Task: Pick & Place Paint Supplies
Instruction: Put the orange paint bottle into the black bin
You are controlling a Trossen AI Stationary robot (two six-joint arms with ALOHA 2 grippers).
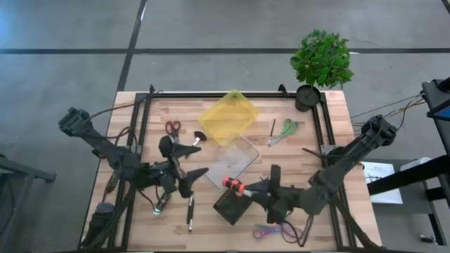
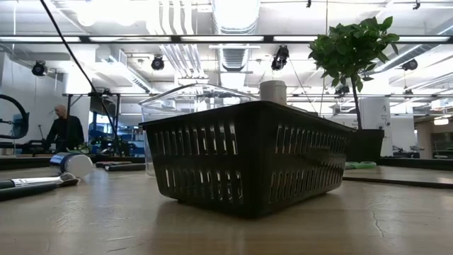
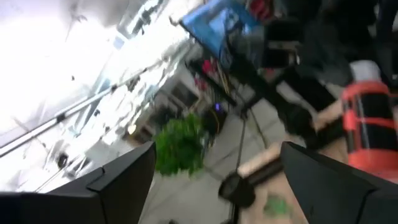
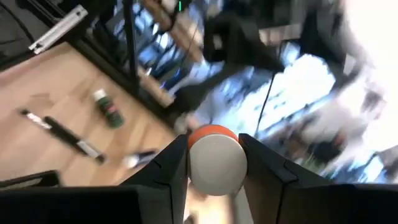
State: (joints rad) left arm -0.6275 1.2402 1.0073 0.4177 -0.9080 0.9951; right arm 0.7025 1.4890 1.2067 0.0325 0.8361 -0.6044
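Note:
My right gripper is shut on the orange-red paint bottle, above the far left corner of the black basket. My left gripper hovers open and empty left of the clear container; in its wrist view the fingers stand wide apart. The green bottle lies on its side on the table near the left arm, with a dark brush beside it. Two more brushes lie farther back. The dark blue bottle lies on the table. My right gripper pinches the orange-red bottle at its white-cap end between the two fingers. The fingers come about level from the table's right, and the orange body points away from the wrist. The bottle is lifted clear, lying roughly level.
A yellow container sits behind the clear one. Red scissors, green scissors and purple scissors lie on the wood. A potted plant stands at the far right corner. A white cap shows above the basket rim.

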